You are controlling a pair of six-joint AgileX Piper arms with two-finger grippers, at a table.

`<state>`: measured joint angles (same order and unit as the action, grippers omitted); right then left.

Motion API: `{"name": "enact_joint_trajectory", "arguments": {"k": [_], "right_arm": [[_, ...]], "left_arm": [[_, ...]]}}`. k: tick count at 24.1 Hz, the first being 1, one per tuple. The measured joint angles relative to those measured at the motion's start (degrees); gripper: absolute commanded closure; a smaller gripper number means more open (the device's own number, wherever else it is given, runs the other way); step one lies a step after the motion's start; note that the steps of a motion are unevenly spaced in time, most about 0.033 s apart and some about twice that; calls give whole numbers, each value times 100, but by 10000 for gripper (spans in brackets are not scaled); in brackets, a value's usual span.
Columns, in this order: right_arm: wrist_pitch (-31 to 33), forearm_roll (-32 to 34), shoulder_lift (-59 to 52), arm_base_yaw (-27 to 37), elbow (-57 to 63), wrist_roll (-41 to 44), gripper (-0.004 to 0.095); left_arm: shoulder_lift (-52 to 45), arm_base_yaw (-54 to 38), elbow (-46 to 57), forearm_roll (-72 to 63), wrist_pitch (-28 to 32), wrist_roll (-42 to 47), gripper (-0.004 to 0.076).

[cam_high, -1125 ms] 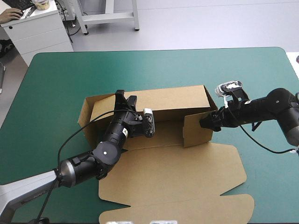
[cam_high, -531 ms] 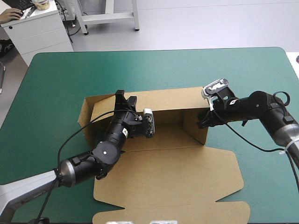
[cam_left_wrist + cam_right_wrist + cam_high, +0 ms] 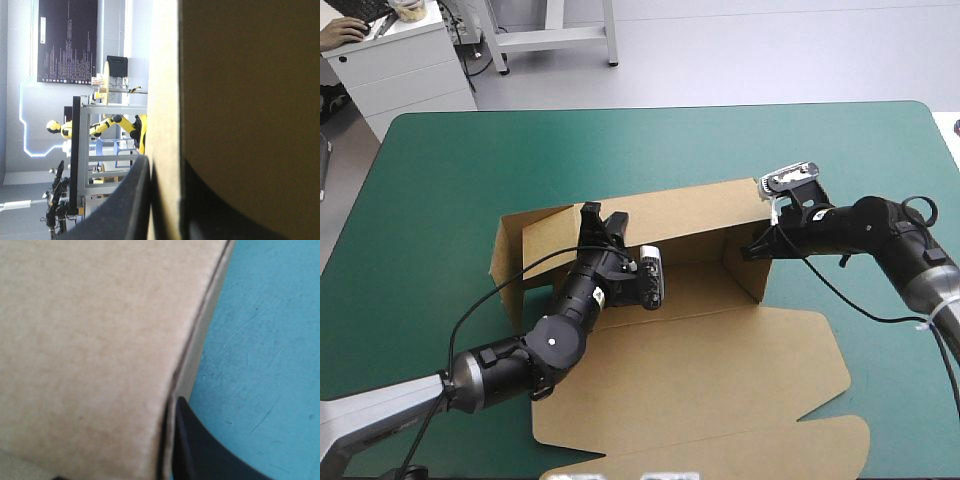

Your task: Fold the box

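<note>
The brown box [image 3: 690, 290] lies mid-table as an open tray, with its back wall [image 3: 670, 212] and both end walls raised. My left gripper [image 3: 598, 224] reaches over the tray's floor and is shut on the top edge of the back wall. In the left wrist view the board edge [image 3: 165, 100] stands between my two black fingers [image 3: 125, 200]. My right gripper [image 3: 753, 249] comes in from the right and is shut on the right end wall [image 3: 745, 268]. The right wrist view shows one finger [image 3: 200, 450] pressed against that wall [image 3: 90, 350]; the other is hidden behind the board.
The box's wide lid panel [image 3: 710, 390] lies flat on the teal-green cover [image 3: 650, 150], reaching almost to the table's near edge. The left end wall [image 3: 505, 262] stands several hands' widths from the table's left side.
My right gripper has shut on the right end wall, having stood open earlier. The whole box has shifted and turned slightly, its back wall leaning. My left arm moved a little right with it.
</note>
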<state>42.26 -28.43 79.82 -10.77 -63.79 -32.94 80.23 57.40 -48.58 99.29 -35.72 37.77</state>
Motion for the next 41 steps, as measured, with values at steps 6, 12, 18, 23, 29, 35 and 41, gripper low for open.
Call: {"name": "enact_joint_trajectory", "arguments": {"k": [6,12,18,23,29,35,41], "right_arm": [[-724,-4,75,0,25,455,914],[-1111,404,75,0,25,994,915],[-1001,783,75,0,25,1312,919],[-917,788,75,0,25,1312,923],[-818,788,75,0,25,1312,923],[-781,788,75,0,25,1312,923],[-751,803,75,0,25,1312,923]], "left_arm": [[-201,868,1,-80,-633,20,294],[-867,2358,-71,-234,-1260,4,422],[-926,2682,-1612,-2424,-1420,-1451,709],[-926,2243,-2726,-4574,-1542,-2749,709],[-926,818,-3273,-5982,-1642,-3219,709],[-939,-911,-3437,-6886,-1808,-3304,709],[-1033,-2267,-3442,-7454,-2049,-3323,709]]}}
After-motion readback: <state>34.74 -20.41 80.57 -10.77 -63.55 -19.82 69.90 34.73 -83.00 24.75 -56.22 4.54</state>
